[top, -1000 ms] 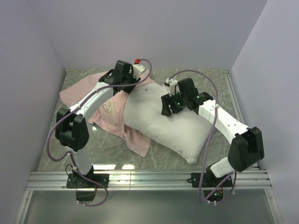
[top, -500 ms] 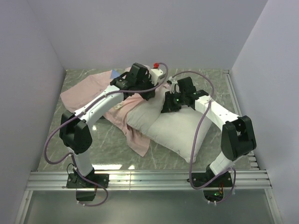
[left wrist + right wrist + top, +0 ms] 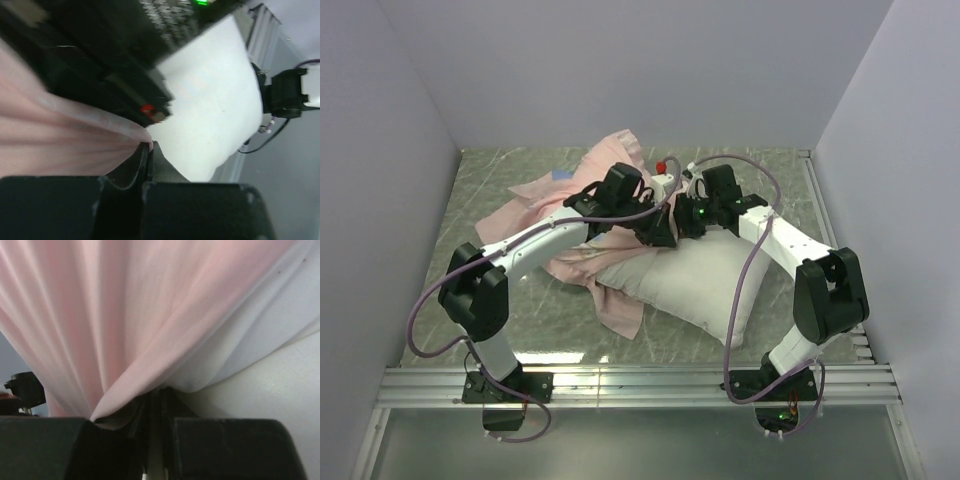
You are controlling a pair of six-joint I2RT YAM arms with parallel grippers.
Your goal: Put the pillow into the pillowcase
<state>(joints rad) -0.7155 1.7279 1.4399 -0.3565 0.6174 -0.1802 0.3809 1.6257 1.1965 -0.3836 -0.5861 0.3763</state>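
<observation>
The white pillow (image 3: 695, 285) lies slantwise on the table, its far end under both grippers. The pink pillowcase (image 3: 610, 165) is bunched over that far-left end, with a peak raised at the back and a flap (image 3: 620, 312) trailing towards the front. My left gripper (image 3: 658, 232) is shut on a fold of the pillowcase (image 3: 75, 145), its jaws (image 3: 149, 146) pinching the pink edge just above the pillow (image 3: 210, 110). My right gripper (image 3: 686, 222) sits right beside it. In the right wrist view the right gripper (image 3: 160, 394) is shut on gathered pillowcase (image 3: 125, 315) next to the pillow (image 3: 285, 390).
The two gripper heads nearly touch above the pillow's far end. Purple cables (image 3: 750, 270) loop off both arms. An aluminium rail (image 3: 640, 380) runs along the near edge, and walls close in the left, back and right of the marble table (image 3: 500, 180).
My left arm swung right to meet the right gripper, dragging pink fabric over the pillow's end. Both grippers closed on the pillowcase, and a peak of cloth has risen at the back.
</observation>
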